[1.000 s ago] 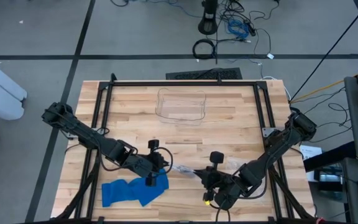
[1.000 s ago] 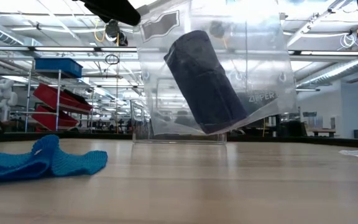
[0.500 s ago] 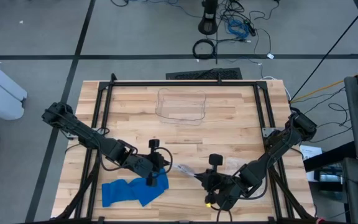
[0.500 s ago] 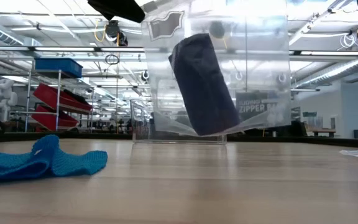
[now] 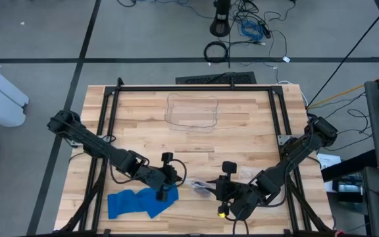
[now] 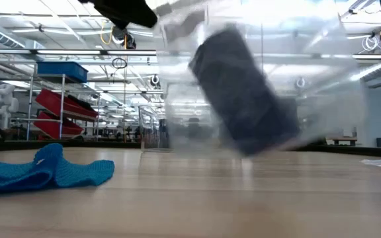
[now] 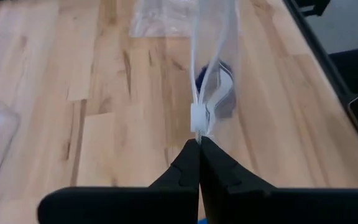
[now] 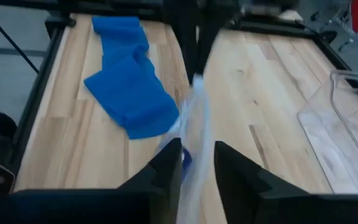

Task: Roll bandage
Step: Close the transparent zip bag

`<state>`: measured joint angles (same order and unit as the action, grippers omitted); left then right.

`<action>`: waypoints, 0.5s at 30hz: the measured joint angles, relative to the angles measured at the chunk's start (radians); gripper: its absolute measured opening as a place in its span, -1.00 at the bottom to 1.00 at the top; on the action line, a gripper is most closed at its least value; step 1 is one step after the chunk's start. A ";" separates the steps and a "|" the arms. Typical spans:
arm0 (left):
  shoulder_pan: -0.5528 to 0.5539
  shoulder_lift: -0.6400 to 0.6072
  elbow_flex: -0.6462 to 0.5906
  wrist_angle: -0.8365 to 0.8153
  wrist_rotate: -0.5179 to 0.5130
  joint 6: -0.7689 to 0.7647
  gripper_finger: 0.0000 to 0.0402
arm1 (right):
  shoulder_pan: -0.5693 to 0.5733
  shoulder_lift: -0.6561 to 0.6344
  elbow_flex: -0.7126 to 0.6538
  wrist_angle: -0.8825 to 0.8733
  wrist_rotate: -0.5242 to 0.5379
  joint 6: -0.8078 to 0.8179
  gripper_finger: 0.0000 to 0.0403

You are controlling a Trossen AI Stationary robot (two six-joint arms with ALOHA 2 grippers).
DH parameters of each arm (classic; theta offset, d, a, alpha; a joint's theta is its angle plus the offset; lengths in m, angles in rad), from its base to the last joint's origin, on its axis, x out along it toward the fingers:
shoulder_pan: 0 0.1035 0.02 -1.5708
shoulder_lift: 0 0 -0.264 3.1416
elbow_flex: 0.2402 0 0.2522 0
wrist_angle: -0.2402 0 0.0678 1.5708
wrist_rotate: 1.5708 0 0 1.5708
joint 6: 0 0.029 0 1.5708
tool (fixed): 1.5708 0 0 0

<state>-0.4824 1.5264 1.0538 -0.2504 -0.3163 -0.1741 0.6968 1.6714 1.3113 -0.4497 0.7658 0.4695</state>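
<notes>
judging by the tabletop (image 5: 242,131), rolling is unfinished: the left gripper (image 7: 199,144), clenched, holds a zipper bag (image 6: 256,79) with a dark roll, the right gripper (image 8: 196,154) parted around it, while the blue bandage (image 5: 140,201) lies flat.

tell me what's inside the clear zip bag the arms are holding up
A dark roll sits inside the clear zip bag, tilted. The left pincer is shut on the bag's top edge. Blur and plastic hide the roll's ends and anything else inside.
</notes>
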 joint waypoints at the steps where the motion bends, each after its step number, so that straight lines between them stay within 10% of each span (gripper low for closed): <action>1: 0.007 0.007 0.000 0.000 0.008 0.001 -1.00 | 0.000 0.000 0.000 0.018 -0.002 -0.012 -0.56; 15: 0.031 0.016 0.000 0.026 0.036 -0.002 -1.00 | -0.114 0.095 0.000 0.242 -0.006 -0.185 -0.13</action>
<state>-0.4519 1.5429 1.0538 -0.2240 -0.2803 -0.1757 0.5829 1.7664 1.3117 -0.2079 0.7602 0.2844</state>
